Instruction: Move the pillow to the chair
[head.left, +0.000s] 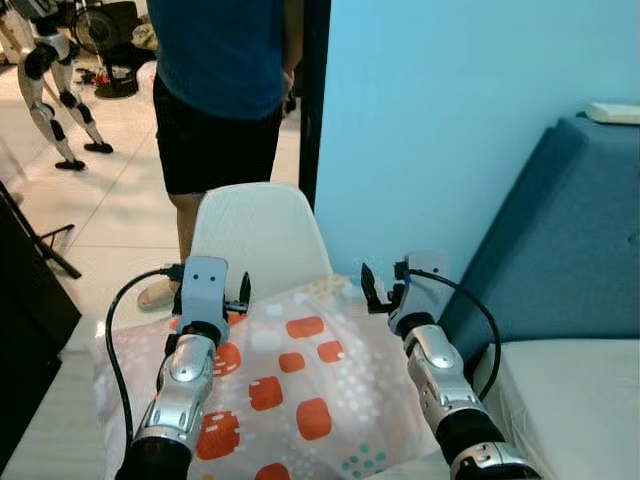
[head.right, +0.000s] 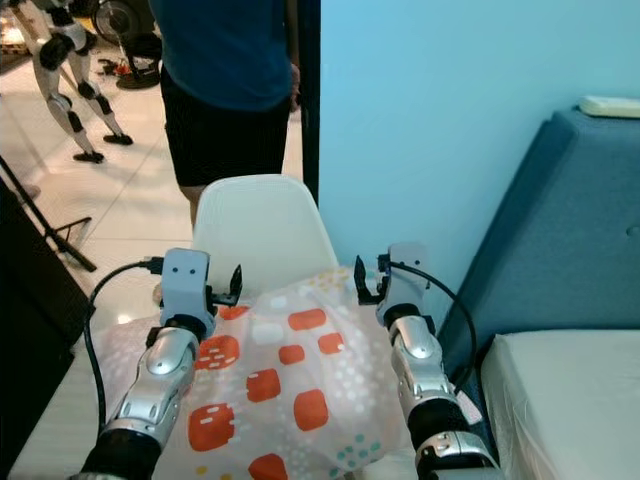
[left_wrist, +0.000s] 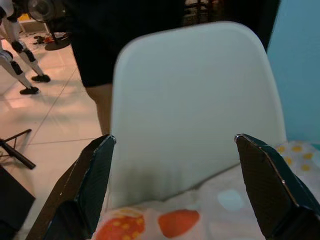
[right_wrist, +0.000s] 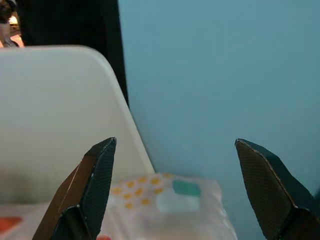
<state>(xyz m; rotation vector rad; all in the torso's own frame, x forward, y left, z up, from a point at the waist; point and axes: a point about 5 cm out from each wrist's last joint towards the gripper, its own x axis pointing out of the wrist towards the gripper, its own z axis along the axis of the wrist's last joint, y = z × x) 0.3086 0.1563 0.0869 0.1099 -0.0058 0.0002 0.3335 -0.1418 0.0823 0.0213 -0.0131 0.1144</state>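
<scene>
White with orange squares, the pillow (head.left: 290, 385) lies on the seat of the chair (head.left: 262, 232), its far edge against the white backrest, and its left part seems to hang over the seat edge, so I judge it could slide down to the floor on that side. The left gripper (head.left: 235, 296) and the right gripper (head.left: 378, 290) hover just above it, both with fingers spread and holding nothing. A person (head.left: 215, 90) stands close behind the chair, so a forward push could drive the chair into their legs.
</scene>
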